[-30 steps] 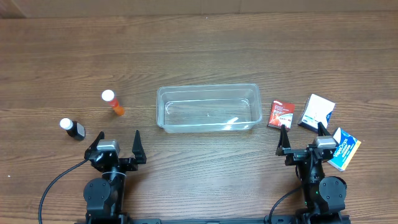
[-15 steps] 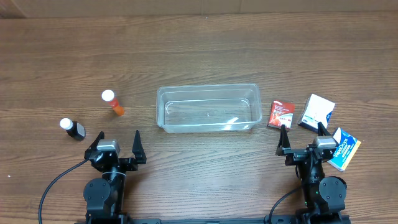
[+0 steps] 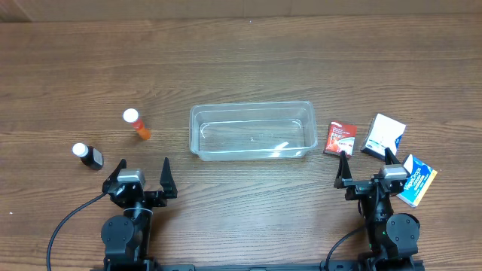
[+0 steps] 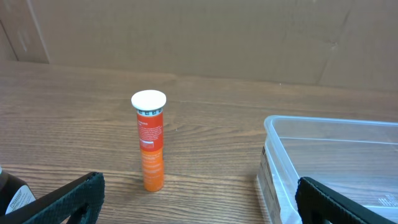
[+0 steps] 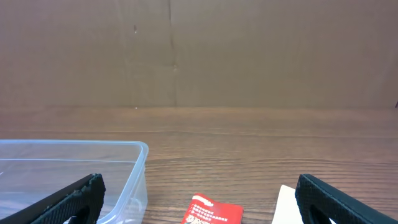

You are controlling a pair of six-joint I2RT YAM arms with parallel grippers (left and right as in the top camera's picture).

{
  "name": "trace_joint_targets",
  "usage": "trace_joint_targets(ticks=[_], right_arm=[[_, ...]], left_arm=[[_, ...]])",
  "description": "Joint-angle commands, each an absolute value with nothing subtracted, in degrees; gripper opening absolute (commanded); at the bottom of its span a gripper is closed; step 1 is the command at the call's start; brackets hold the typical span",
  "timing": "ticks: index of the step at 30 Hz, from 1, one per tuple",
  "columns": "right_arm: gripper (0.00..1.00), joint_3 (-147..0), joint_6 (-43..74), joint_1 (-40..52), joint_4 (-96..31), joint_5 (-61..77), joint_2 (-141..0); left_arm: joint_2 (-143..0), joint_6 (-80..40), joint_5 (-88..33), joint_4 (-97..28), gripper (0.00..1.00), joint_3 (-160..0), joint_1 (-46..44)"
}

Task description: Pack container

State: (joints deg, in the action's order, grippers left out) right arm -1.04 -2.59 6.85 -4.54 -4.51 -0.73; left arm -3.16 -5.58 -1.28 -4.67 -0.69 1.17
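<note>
1. In the middle of the tabletop point(image 3: 248, 53) the clear container point(image 3: 251, 105) lay with its long side across. Nothing was visible inside it, so packing looked not yet begun.
2. At the near edge both arms were held well above the table. The left jaws were spread wide and held nothing, and the right jaws were likewise spread and empty.
3. Left of the container stood an orange tube point(image 3: 136, 125) with a white cap, upright in the left wrist view. A small dark bottle point(image 3: 88, 155), also white-capped, sat nearer the left arm. The two were apart from each other and from the container.
4. On the right, a red packet point(image 3: 341, 138) lay just beside the container's end and a white packet point(image 3: 384, 135) farther out. A blue-and-white packet point(image 3: 418, 179) lay close against the right arm.
5. A sound first move, I judged, was for each arm to take what lay on its own side.
6. The tube was tall and narrow and would probably topple if nudged. The jaws needed to straddle its body squarely before closing.
7. The flat packets offered little height, so a steep descent and a pinch across an edge seemed wise. The red one called for care, since a careless approach could shove the container.
8. Only one arm should be over the container at a time.
</note>
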Motion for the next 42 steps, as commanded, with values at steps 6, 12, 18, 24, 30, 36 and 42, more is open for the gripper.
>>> trace_joint_targets(ticks=[6, 12, 18, 24, 30, 36, 42], right_arm=[[1.0, -0.5, -2.3, 7.2, -3.3, -5.3, -0.2], [1.0, -0.5, -2.3, 7.2, -4.2, -4.4, -0.2], [1.0, -0.5, -2.3, 7.2, -4.4, -2.9, -0.2], [1.0, -1.5, 3.0, 7.2, -6.0, -2.9, -0.2], [1.0, -10.7, 6.0, 7.2, -13.5, -2.9, -6.3], [1.0, -22.7, 10.6, 7.2, -17.1, -2.8, -20.8], [1.0, -40.9, 10.5, 7.2, -29.2, -0.3, -40.4]], left_arm=[[-2.8, -5.8, -1.1, -4.5, 1.0, -0.4, 1.6], [-2.8, -5.8, -1.5, -4.5, 1.0, -0.4, 1.6], [-2.8, -6.7, -1.6, -4.4, 1.0, -0.4, 1.6], [-2.9, -9.7, -1.5, -7.5, 1.0, -4.4, 1.5], [-8.4, -9.7, -1.9, -12.1, 1.0, -16.0, 1.5], [-22.2, -9.7, -4.3, -21.1, 1.0, -31.9, 1.5], [-37.6, -9.3, -3.9, -37.6, 1.0, -50.9, 1.5]])
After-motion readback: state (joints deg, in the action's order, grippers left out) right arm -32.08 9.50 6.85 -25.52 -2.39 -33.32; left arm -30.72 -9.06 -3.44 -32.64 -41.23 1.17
